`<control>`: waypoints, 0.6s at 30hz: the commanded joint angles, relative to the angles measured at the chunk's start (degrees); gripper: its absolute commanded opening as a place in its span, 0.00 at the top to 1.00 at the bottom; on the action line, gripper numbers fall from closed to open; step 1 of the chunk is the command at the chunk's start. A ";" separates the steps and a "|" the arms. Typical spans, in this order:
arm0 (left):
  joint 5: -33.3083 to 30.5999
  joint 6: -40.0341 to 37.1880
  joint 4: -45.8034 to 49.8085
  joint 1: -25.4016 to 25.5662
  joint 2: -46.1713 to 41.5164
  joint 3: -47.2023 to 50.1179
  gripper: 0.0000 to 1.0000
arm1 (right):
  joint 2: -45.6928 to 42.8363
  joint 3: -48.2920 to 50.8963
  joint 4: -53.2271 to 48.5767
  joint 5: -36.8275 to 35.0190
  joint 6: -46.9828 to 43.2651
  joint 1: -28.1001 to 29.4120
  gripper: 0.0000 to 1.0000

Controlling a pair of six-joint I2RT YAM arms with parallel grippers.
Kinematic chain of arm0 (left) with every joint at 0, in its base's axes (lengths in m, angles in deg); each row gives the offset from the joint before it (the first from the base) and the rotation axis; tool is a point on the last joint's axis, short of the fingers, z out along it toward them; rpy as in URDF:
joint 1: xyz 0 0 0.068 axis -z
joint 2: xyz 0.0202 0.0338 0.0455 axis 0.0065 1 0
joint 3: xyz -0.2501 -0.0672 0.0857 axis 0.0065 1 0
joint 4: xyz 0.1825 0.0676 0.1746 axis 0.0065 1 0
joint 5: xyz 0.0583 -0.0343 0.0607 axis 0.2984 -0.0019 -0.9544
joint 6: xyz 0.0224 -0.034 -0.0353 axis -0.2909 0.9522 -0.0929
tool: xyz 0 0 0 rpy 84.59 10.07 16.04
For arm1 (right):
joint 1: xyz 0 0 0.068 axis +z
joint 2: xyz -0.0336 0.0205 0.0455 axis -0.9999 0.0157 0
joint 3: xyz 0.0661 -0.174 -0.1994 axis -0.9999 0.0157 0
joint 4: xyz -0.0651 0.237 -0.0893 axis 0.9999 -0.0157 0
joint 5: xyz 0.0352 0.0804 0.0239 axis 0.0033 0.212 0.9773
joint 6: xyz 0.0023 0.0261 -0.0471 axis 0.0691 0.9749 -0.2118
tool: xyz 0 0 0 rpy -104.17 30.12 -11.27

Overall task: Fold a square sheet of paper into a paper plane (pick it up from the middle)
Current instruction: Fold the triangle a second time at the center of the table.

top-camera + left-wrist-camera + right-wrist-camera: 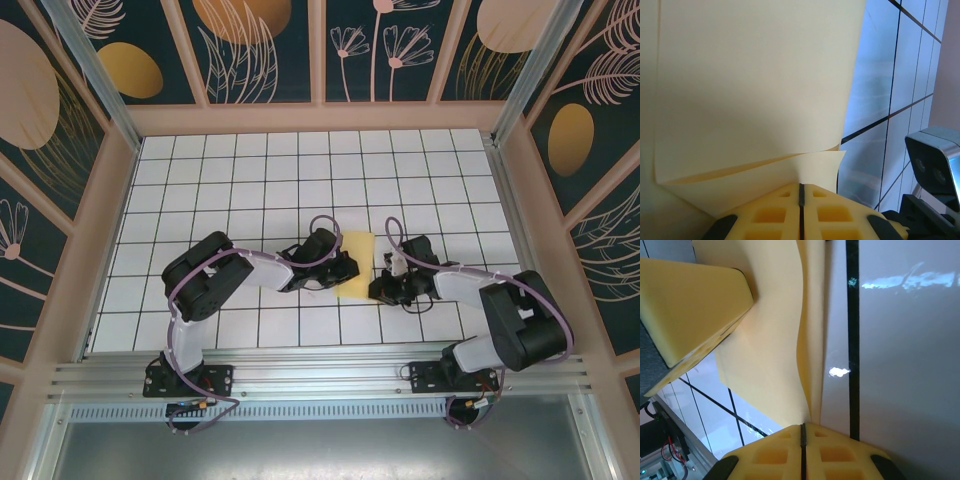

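Nearest in the top view: metal rail (320, 372) with both arms bolted on, side by side. Beyond it, both arms bent inward over the white gridded table (200, 180).

Left gripper (342, 276) clenched over the middle of the square sheet of paper (358, 250). Close up in its wrist view, yellow pads (770, 215) pressed together, with a lifted paper layer running into the seam.

Right gripper (378, 288) likewise clamped tight, on the sheet's right edge by the near corner, pale yellow paper curling up from between the pads.

Sheet itself at mid-table, under the two grippers, folded over into a narrow strip running away from the arms and partly raised off the tiles.

Farthest back: dark floral wall panels (260, 40).
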 commanded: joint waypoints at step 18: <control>-2.72 -5.31 8.98 -0.19 -4.43 -5.18 0.82 | -11.05 -3.86 -6.80 -10.81 3.05 -1.27 0.67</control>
